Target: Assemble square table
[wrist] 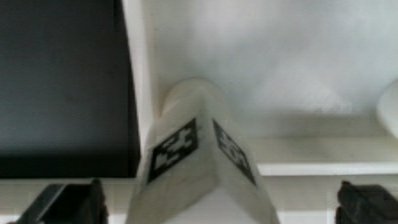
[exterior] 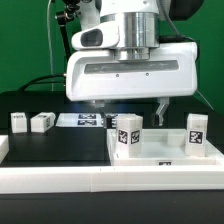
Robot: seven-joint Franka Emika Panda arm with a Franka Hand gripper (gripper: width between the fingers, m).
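The white square table top (exterior: 160, 152) lies at the exterior view's right, and its surface also shows in the wrist view (wrist: 267, 60). Two tagged leg blocks stand upright on it, one (exterior: 128, 132) near its left corner and one (exterior: 196, 130) at its right. My gripper (exterior: 130, 108) hangs just above the left one, open. In the wrist view this leg (wrist: 196, 150) rises between my dark fingertips (wrist: 71, 200), which stand wide apart and clear of it; my gripper (wrist: 217, 200) holds nothing. Two loose leg blocks (exterior: 18, 122) (exterior: 42, 122) lie on the black table at the exterior view's left.
The marker board (exterior: 80, 120) lies behind, between the loose legs and the table top. A long white rail (exterior: 90, 185) runs along the front edge. The arm's white body fills the upper middle. The second standing leg shows at the wrist view's edge (wrist: 388, 105).
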